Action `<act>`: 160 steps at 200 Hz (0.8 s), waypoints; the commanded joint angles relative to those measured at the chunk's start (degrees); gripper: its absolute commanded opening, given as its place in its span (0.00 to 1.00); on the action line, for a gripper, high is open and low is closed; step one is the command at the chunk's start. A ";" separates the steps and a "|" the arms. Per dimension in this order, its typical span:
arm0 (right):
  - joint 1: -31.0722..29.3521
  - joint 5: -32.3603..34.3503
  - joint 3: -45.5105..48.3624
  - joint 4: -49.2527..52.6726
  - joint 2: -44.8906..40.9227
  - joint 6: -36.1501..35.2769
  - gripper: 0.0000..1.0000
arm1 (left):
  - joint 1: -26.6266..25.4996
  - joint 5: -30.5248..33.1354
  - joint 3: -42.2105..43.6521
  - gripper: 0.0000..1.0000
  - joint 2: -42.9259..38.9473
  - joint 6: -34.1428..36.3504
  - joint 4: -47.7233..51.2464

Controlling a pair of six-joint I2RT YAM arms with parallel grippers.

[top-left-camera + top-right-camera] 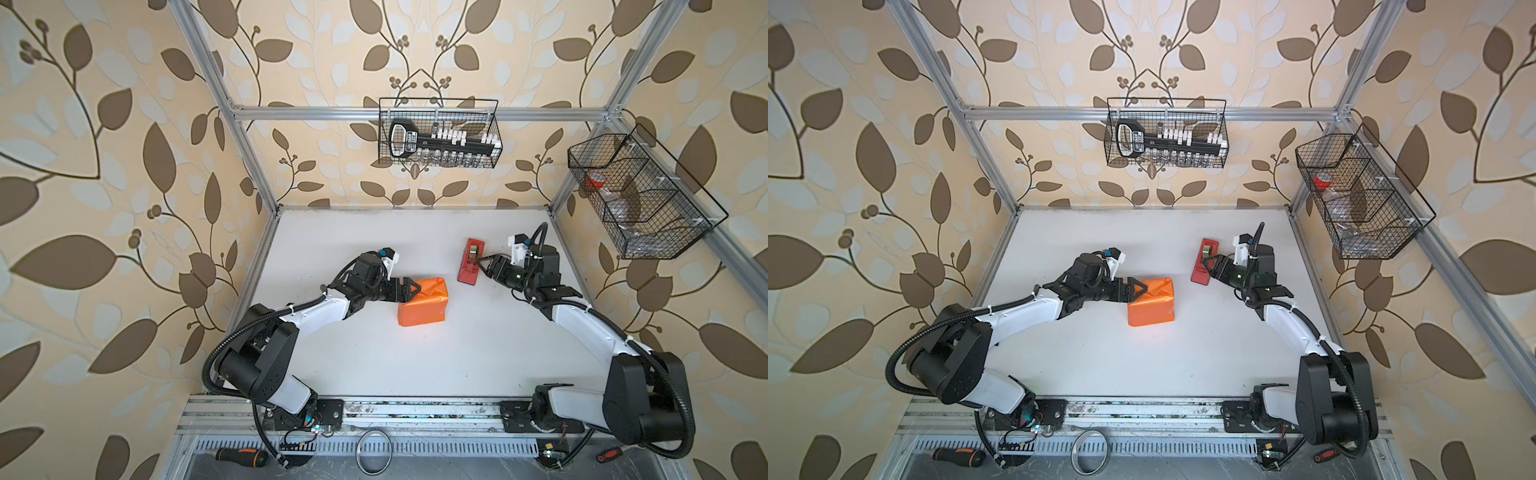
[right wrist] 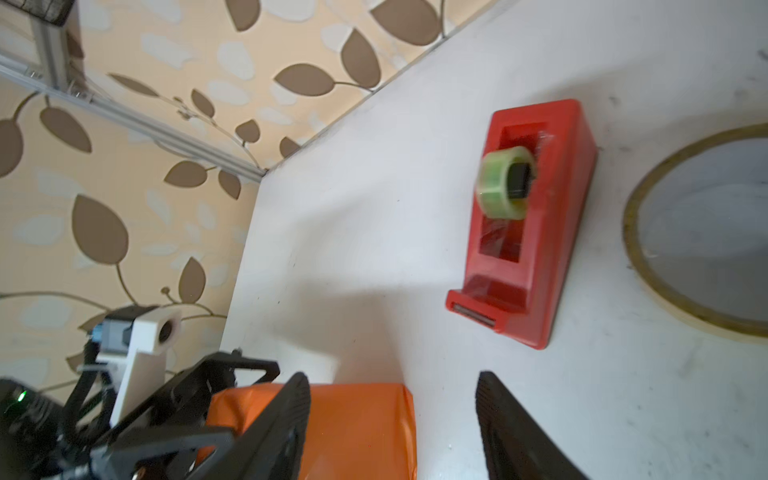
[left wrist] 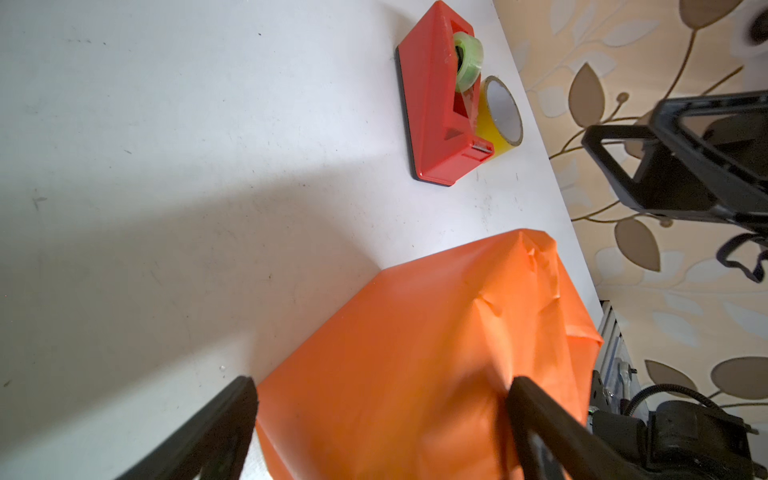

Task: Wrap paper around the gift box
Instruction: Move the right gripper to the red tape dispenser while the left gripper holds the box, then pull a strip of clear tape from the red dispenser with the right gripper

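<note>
Paper (image 1: 424, 307) orange, creased, box-shaped, left fingers (image 3: 224, 415) wide apart, right fingers (image 2: 511, 428) apart, empty

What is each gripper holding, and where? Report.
Nothing is held: left gripper open, touching the paper at its folded end; right gripper open and empty near the tape dispenser.

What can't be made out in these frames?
- Gift box: every view, fully covered by the paper.
- Yellow tape roll: cut by the right wrist view's edge; in both top views, largely under the right tool.
- Side basket contents: both top views, too small behind mesh.
</note>
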State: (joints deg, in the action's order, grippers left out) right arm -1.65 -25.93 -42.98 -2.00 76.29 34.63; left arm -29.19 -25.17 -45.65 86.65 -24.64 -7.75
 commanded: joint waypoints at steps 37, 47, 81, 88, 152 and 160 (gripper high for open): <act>0.19 0.56 -11.18 2.82 16.27 -1.45 0.51 | -0.12 2.47 1.60 0.94 2.37 0.49 7.32; 0.21 0.53 -12.31 2.66 18.35 -1.48 0.50 | -0.16 2.41 1.69 0.94 2.30 0.48 7.18; 0.21 -0.86 -14.38 1.39 23.70 -0.97 0.45 | -0.13 2.39 1.83 0.94 2.54 0.67 6.89; 0.21 -1.36 -14.59 1.06 24.42 -0.89 0.43 | -0.15 2.40 1.88 0.94 2.52 0.65 6.87; 0.24 -4.99 -12.39 -4.43 27.09 3.27 0.28 | -0.15 2.54 1.86 0.93 2.30 0.85 6.78; 0.24 -5.00 -11.87 -4.87 26.94 3.62 0.25 | -0.17 2.58 1.88 0.93 2.23 0.83 6.86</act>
State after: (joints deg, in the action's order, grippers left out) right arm -1.41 -29.63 -56.05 -4.82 102.19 36.69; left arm -29.19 -25.36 -45.65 86.76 -25.10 -7.92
